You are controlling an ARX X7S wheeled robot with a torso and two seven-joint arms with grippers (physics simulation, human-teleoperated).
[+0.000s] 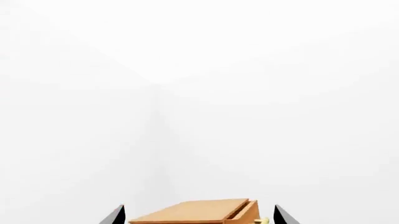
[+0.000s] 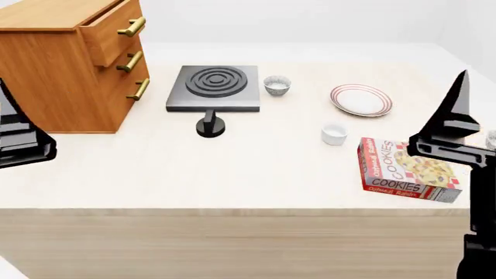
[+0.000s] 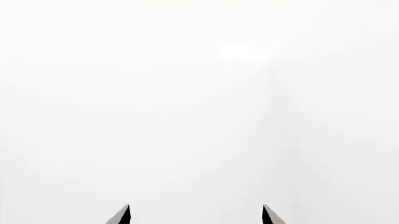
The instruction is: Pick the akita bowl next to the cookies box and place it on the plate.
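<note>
Pale wooden counter (white walls behind) bears a wooden drawer cabinet.

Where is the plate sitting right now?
In the head view, the plate lies flat on the table's far right part, right of the akita bowl by the stove burner, beyond the white cup and cookies box.

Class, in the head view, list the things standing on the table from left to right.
Wooden drawer cabinet → black stove plate → patterned bowl → white cup → plate → cookies box.
</note>
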